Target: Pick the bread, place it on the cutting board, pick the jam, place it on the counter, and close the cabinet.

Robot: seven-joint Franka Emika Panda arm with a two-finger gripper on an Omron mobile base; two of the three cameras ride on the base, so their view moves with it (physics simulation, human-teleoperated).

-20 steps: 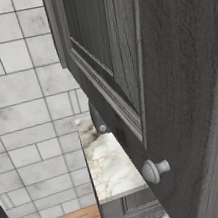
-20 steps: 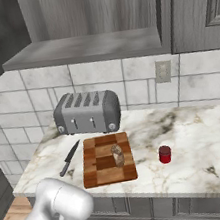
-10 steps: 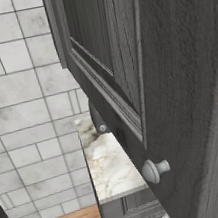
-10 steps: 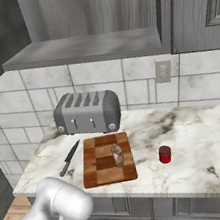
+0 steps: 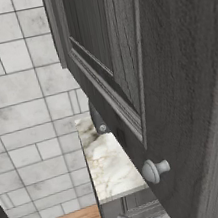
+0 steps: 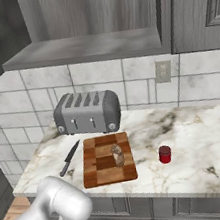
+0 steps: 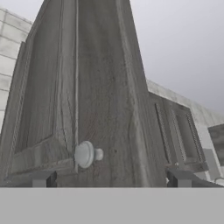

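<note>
In the hand view the fingers [image 7: 111, 178] were seen spread wide apart with nothing between them, their two dark tips standing low at either side. Just beyond them the cabinet [image 7: 100, 87] door was seen at a steep slant, its round pale knob [image 7: 88, 154] sitting between the tips but apart from both.

In the left base view the same dark wood-grain door was seen swung open across most of the frame, knob toward the camera, with a strip of marbled table [image 5: 108, 164] and the tiled wall [image 5: 23, 100] behind it.

In the right base view the white arm [image 6: 46, 219] was seen low at the left. Past it, on the table, the cutting board [image 6: 96, 167] lay flat, and the bread [image 6: 117, 155] stood on it, right of centre. The jam [image 6: 164, 154] — a small red jar — stood on the stone just to the right of the board, seemingly not touching it. A black-handled knife [image 6: 69, 158] lay to the left of the board. Farther back, a grey toaster [image 6: 87, 112] stood against the wall, an outlet [image 6: 163, 71] set in the tiles to its right.
</note>
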